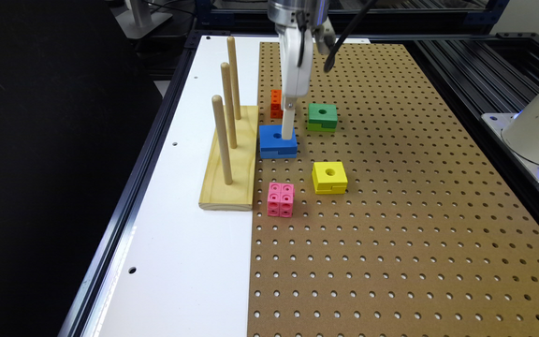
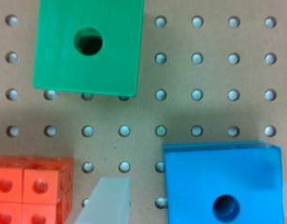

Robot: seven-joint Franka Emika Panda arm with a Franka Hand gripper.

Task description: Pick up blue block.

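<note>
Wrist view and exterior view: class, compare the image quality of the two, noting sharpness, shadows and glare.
Wrist view: soft overall, with the near gripper finger blurred, and a shadow on the pegboard beside the blue block. Exterior view: sharper; soft shadows hug the blue block and yellow block, a bright sheen runs along the white board, and the surroundings are very dark.

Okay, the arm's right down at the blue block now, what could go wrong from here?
1. The orange cube sits just beside one of the fingers, so closing or shifting might nudge it.
2. The wooden peg base lies close beside the blue block; a sideways push could jam the block against it.
3. The block spans almost the whole gap between the fingers, so a small misalignment might tilt it instead of gripping squarely.
</note>
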